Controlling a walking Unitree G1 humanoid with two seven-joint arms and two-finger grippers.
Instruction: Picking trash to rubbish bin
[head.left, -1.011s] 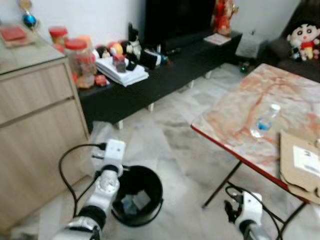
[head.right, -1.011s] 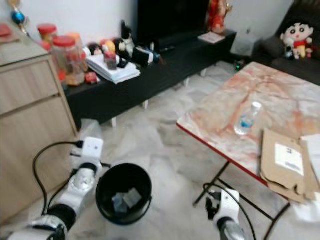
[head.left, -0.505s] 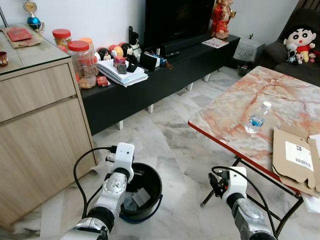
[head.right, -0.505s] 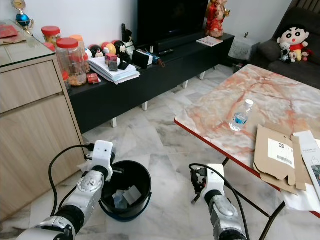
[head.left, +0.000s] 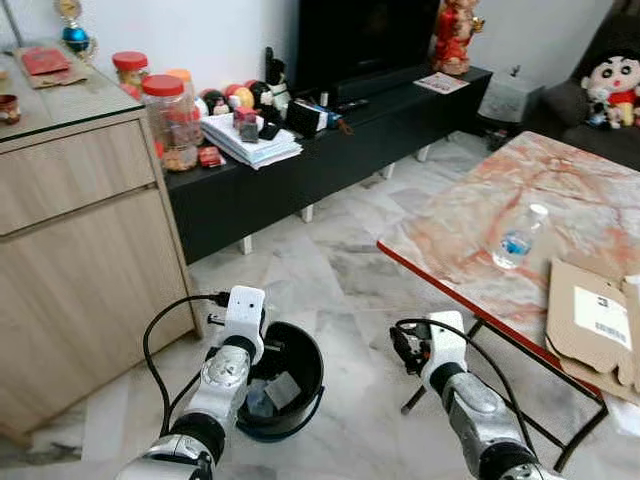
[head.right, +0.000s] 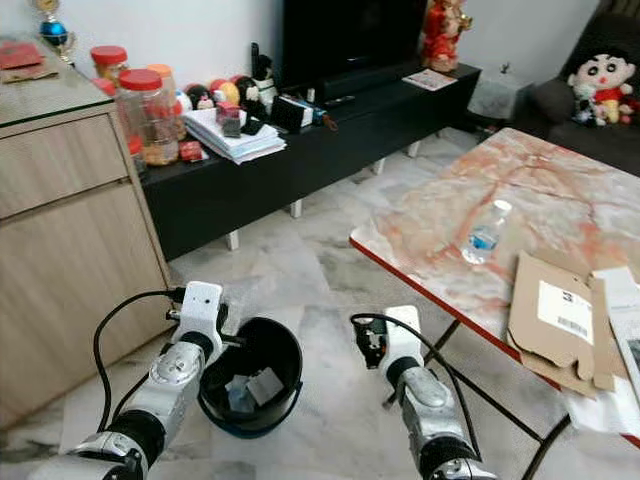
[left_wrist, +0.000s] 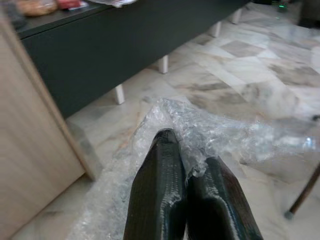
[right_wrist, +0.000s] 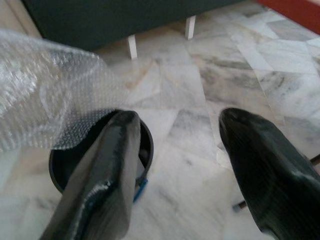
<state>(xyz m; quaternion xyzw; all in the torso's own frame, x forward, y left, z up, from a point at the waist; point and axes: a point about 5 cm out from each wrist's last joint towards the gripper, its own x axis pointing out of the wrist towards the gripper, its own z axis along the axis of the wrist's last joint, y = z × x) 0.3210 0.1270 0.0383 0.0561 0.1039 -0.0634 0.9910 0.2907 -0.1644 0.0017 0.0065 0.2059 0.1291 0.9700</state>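
Now, left pincer (left_wrist: 187, 165) pinching bubble wrap (left_wrist: 225, 135) beside black bin (head.right: 252, 385), right pincer (right_wrist: 180, 125) spread

Pale grey-veined marble tile floor (head.left: 330, 270), long low black TV cabinet (head.left: 340, 150), light wooden sideboard (head.left: 80, 260), white wall (head.left: 180, 30).

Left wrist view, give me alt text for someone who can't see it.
The left gripper has its two black fingers pressed together on a sheet of clear bubble wrap above a pale marble floor. Behind stand a black low cabinet on white legs and a wooden cupboard.
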